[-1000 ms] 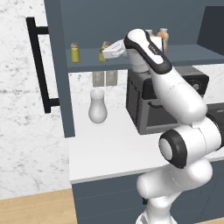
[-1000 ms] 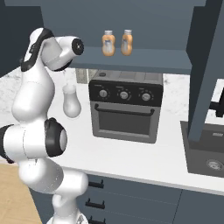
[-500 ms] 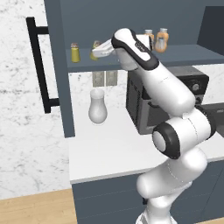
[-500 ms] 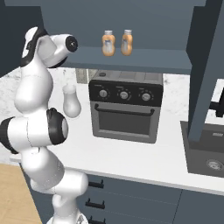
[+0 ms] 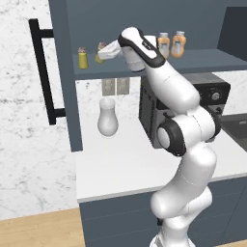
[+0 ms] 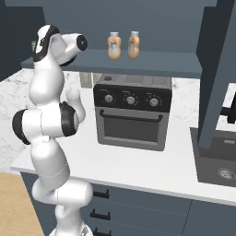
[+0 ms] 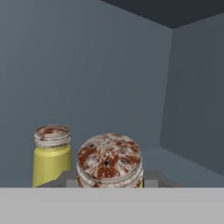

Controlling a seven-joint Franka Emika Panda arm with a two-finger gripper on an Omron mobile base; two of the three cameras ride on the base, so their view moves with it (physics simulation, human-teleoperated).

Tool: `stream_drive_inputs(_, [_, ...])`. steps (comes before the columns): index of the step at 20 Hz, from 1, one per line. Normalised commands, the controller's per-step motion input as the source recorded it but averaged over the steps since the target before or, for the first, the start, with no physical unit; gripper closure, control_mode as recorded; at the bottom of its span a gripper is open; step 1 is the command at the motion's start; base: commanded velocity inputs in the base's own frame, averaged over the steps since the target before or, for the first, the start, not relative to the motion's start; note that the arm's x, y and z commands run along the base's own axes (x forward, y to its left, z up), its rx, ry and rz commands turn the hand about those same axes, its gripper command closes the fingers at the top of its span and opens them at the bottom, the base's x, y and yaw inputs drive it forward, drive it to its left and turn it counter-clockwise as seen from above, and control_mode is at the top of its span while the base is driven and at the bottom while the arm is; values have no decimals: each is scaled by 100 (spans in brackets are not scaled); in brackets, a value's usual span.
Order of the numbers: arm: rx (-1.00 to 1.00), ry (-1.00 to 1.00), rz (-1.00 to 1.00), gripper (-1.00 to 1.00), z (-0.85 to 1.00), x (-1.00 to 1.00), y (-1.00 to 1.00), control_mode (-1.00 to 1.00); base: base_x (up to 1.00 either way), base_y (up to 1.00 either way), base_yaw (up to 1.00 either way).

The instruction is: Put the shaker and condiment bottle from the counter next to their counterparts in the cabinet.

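My gripper (image 5: pixel 103 52) reaches into the cabinet (image 5: pixel 62 96) over its shelf (image 5: pixel 202 61), shut on a yellow-green shaker (image 5: pixel 100 54). In the hand view that shaker's speckled cap (image 7: pixel 109 158) sits between the fingertips of the gripper (image 7: pixel 109 181). The second shaker (image 5: pixel 83 58) stands on the shelf just left of it, and it shows in the hand view too (image 7: pixel 51 154). Two orange condiment bottles (image 5: pixel 164 44) (image 5: pixel 179 44) stand side by side further right on the shelf, seen from the other side as well (image 6: pixel 114 45) (image 6: pixel 133 44). Whether the held shaker touches the shelf I cannot tell.
A white vase (image 5: pixel 107 118) stands on the white counter (image 5: pixel 120 164) below the shelf. The black toaster oven (image 6: pixel 132 115) sits to its right, a sink (image 6: pixel 221 161) beyond it. The open cabinet door with its black bar handle (image 5: pixel 42 72) stands at the left.
The arm has swung left along the shelf with the shaker in the gripper, bringing it close beside the other shaker. The bottles have stayed where they were.
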Motion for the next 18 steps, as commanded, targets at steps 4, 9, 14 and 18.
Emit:
stream_drive_inputs(4, [-6,0,15,100,-11,0,29,-100,0,0,0])
stream_drive_inputs(9, [-5,0,16,100,-11,17,20,-100,0,0,0])
stream_drive_inputs(14, [0,0,16,100,-11,48,5,-100,0,0,0])
stream_drive_inputs(18, [0,0,15,100,-5,44,4,-100,0,0,0])
